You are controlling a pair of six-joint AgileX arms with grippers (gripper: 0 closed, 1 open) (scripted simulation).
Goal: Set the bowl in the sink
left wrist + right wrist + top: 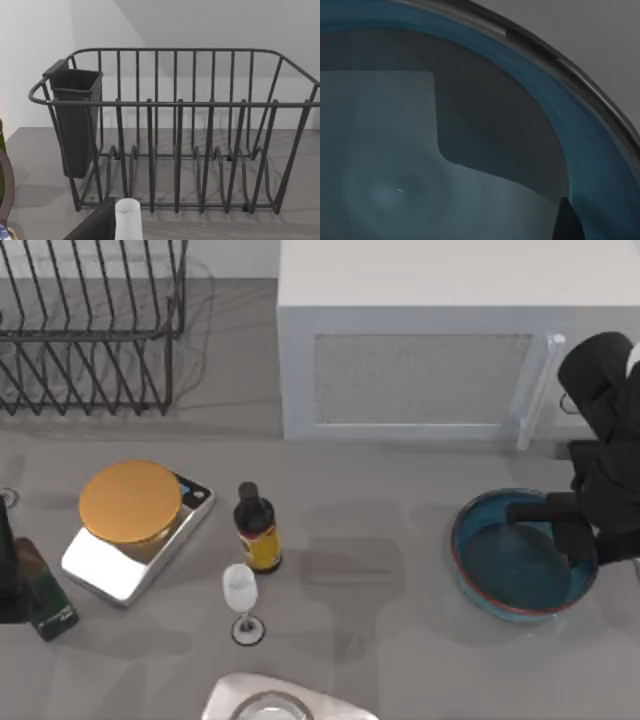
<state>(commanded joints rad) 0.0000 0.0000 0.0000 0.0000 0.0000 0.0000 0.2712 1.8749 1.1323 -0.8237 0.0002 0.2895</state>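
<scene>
Bowl (510, 575): large, round, deep, glossy teal-blue glaze w/ thin reddish-brown rim; upright on table, right side, front of white cabinet. Interior (445, 165) empty, smooth. Sink (285, 702): pale rim at front edge, well apart from bowl.

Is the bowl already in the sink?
No, the bowl sits on the grey table at its right side, with the right gripper at its rim.

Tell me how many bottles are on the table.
2. A dark bottle with a yellow label stands mid-table beside the scale; a green bottle sits at the table's left edge.
</scene>
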